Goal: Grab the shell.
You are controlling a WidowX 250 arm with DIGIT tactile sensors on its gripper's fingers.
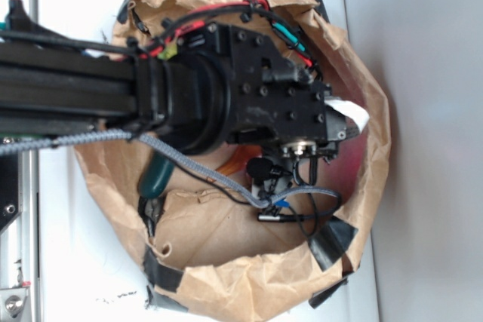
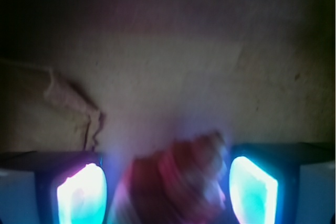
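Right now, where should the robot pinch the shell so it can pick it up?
Probably across its wide, rounded body. In the wrist view the shell already sits between the two glowing fingers, so the gripper should come straight down from above and close there. The view is blurry, so I can't tell where its pointed end lies.

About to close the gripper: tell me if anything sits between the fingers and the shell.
Nothing visible does. In the wrist view the shell lies blurred between the two lit fingers, with only bare brown paper beyond it. Contact can't be judged.
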